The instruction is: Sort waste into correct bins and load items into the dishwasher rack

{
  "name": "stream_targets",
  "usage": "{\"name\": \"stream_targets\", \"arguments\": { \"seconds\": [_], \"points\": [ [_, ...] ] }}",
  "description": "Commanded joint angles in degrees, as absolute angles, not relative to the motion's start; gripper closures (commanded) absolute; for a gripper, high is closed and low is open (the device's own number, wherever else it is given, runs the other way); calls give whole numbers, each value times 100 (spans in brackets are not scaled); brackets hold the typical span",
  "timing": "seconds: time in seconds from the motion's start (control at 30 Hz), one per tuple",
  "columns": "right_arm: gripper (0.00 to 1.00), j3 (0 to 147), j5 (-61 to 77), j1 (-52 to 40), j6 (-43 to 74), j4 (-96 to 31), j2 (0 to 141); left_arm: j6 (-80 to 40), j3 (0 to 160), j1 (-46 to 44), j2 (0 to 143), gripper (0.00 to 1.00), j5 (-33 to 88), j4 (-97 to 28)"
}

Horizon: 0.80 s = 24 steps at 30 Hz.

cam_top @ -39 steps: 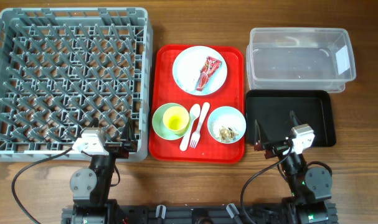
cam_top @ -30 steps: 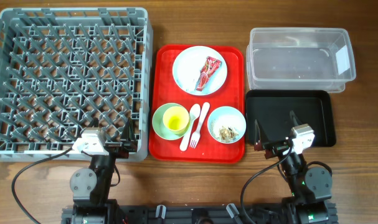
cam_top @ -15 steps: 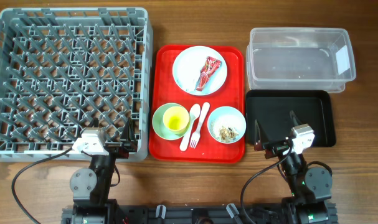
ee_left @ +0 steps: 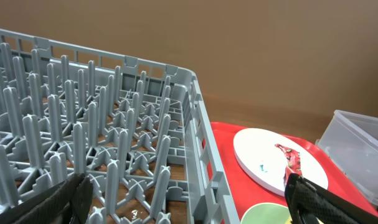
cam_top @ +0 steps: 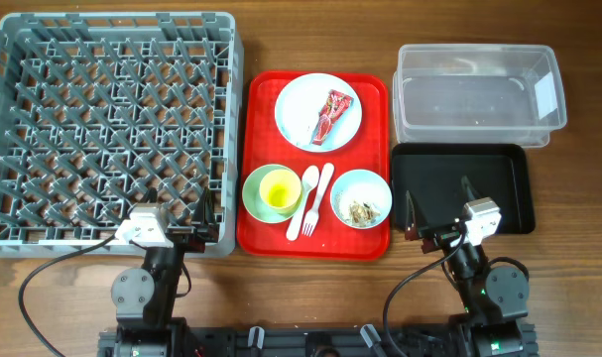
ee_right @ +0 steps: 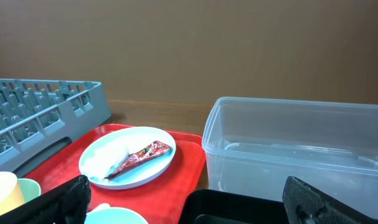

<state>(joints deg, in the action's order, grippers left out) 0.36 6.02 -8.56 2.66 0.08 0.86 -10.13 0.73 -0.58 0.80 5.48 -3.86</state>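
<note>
The grey rack fills the left. On a red serving tray sit a white plate with a red wrapper and white paper scrap, a green bowl holding a yellow cup, a white fork and spoon, and a bowl of brown scraps. The clear tub and black tray lie right. My left gripper is open over the rack's front right corner. My right gripper is open over the black tray's front edge.
The wooden table shows bare between the rack and the red tray and along the front edge. Cables run from both arm bases at the front. The clear tub stands directly behind the black tray.
</note>
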Motion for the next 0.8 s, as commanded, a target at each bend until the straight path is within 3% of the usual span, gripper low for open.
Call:
{"name": "stream_targets", "arguments": {
  "seconds": [0.0,0.2,0.47,0.77],
  "points": [
    [0,30,703,-882,183,43,27,-939,32,-25,49,0,615,-386],
    [0,30,690,-882,176,45,27,-941,32,-25,49,0,617,-384],
    [0,193,729,-882,1092,-71,73,-941,78,-23,49,0,613,-436],
    [0,1876,770,-882,1221,-1487,1345,-941,1483,-25,934,0,615,-1911]
  ]
}}
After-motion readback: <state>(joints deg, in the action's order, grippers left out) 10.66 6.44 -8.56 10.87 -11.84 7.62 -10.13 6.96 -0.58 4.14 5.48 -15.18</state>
